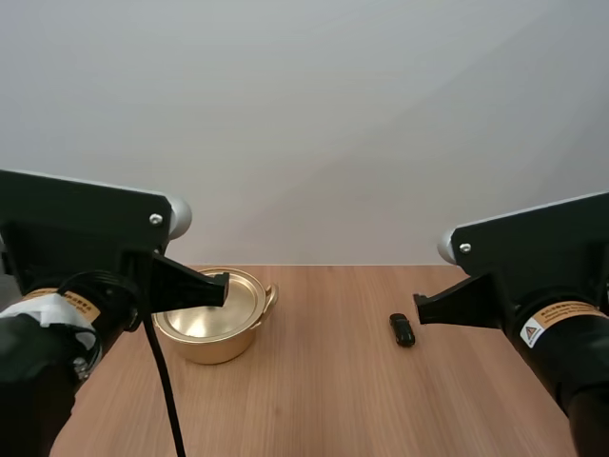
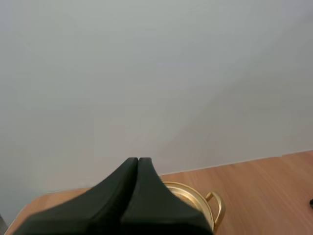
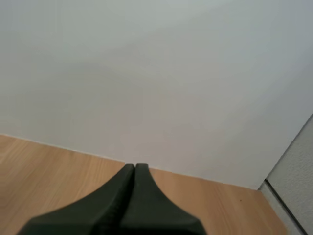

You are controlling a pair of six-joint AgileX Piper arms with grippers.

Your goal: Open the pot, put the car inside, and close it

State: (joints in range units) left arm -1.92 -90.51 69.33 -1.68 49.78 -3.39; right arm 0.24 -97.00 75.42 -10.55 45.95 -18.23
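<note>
one pot (image 1: 215, 331), one car (image 1: 403, 329), one table (image 1: 333, 409)

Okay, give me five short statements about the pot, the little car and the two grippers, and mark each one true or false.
1. The car is inside the pot. False: it lies on the table, apart from the pot, on the right arm's side.
2. The left gripper is shut on nothing. True.
3. The right gripper is holding the car. False: its fingers lie together with nothing between them, and the car rests on the table.
4. The pot stands on the left arm's side of the table. True.
5. The pot has tipped onto its side. False: it stands upright.
</note>
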